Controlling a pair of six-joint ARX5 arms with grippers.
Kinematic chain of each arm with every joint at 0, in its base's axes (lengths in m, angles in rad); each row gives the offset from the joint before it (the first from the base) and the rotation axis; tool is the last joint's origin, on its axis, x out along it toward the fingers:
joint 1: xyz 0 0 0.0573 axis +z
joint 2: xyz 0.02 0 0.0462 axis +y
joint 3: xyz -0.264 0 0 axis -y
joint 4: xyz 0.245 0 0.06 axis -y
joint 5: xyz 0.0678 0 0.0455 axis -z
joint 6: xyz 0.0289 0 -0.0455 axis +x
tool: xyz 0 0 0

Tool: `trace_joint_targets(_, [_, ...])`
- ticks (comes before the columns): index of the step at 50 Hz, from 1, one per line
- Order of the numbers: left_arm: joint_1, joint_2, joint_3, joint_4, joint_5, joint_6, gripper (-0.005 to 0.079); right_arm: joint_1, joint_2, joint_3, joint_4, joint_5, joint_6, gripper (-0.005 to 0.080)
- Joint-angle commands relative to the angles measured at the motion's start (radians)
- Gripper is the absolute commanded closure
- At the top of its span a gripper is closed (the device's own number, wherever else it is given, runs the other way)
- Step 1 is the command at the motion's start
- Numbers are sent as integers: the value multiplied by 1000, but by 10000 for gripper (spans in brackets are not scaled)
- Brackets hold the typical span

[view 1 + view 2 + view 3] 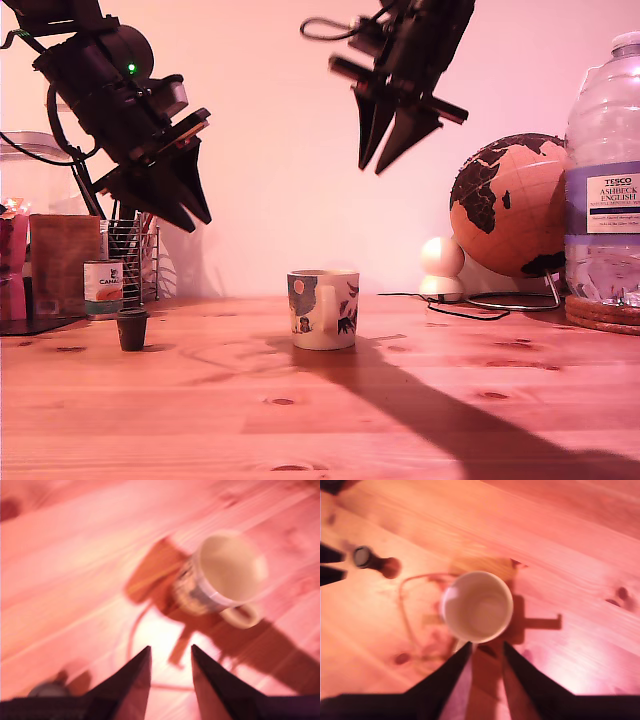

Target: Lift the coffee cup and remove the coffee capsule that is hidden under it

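Coffee cup [323,309] stands upright on the bench [420,430] mid-frame in the exterior view, mouth up, long axis vertical, handle turned toward that camera. The coffee capsule [132,328] stands in the open, well apart toward the exterior view's left, wide rim up, with nothing covering it. My first gripper [197,218] hangs above and just beside the capsule, and my second gripper [376,166] hangs high over the cup. The first wrist view shows my first gripper [170,648] with its fingers parted and empty, the cup [220,577] ahead and off to one side. The second wrist view looks straight down into the cup [477,606], close ahead of my second gripper [487,644], whose fingers are also spread and empty. By my judgement the first is nearer the capsule [364,556].
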State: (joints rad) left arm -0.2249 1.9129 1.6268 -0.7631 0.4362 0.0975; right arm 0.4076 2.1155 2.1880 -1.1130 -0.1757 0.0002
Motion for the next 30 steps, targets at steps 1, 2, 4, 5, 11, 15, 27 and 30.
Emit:
trace_joint_targets(1, [-4, -4, -3, 3, -1, 8, 527, 5, 52, 0, 6, 8, 5, 543])
trace_joint_targets(2, [-4, -4, -3, 3, -1, 8, 527, 5, 57, 0, 6, 10, 6, 537])
trace_joint_targets(4, [-4, -4, -3, 3, -1, 8, 527, 5, 69, 0, 10, 11, 15, 527])
trace_joint_targets(5, [-4, -4, -3, 3, 0, 8, 527, 5, 76, 0, 10, 11, 17, 520])
trace_joint_targets(11, [-11, -4, -3, 0, 0, 8, 527, 5, 116, 0, 12, 24, 31, 463])
trace_joint_targets(15, [-14, -4, -3, 2, 0, 8, 527, 12, 137, 0, 16, 34, 32, 436])
trace_joint_targets(27, [-19, -4, -3, 2, 0, 8, 527, 32, 178, 0, 63, 39, 54, 413])
trace_joint_targets(30, [-19, -4, -3, 2, 0, 8, 527, 35, 180, 0, 76, 39, 53, 413])
